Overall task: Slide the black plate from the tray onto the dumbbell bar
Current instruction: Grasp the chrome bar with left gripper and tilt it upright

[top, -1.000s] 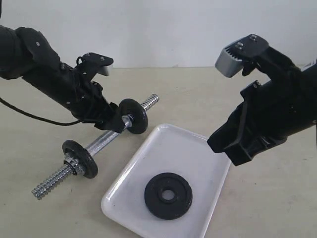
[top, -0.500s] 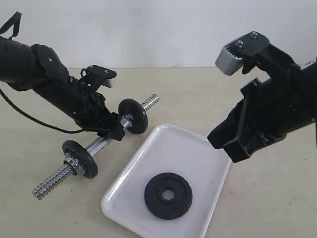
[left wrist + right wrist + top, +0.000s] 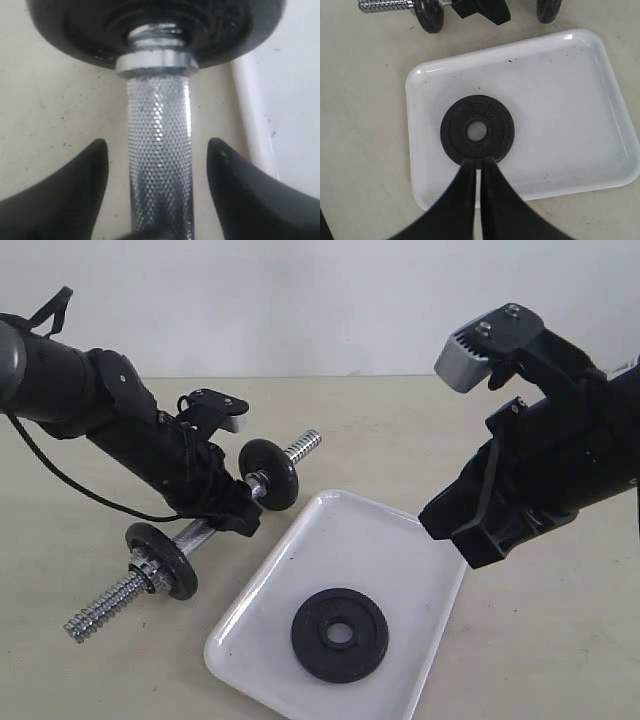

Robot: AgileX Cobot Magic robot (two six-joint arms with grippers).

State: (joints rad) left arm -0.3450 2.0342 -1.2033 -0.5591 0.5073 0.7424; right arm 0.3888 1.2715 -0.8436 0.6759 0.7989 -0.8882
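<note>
The black plate (image 3: 340, 633) (image 3: 455, 132) lies flat in the white tray (image 3: 350, 540) (image 3: 560, 90). The chrome dumbbell bar (image 3: 205, 530) (image 3: 159, 150) rests on the table left of the tray. It carries two more black discs, one near each threaded end (image 3: 162, 560) (image 3: 270, 473). My left gripper (image 3: 238, 515) (image 3: 157, 142) is open and straddles the bar's knurled middle, with a gap on both sides. My right gripper (image 3: 470, 530) (image 3: 477, 162) is shut and empty. It hangs well above the tray, its tips in line with the plate's rim.
The tray's rim (image 3: 250, 100) runs close beside the bar and the left gripper. Bare beige table (image 3: 540, 640) surrounds the tray. A black cable (image 3: 70, 485) trails from the left arm.
The left arm has dropped lower over the bar. The bar, the plate and the right arm have not moved.
</note>
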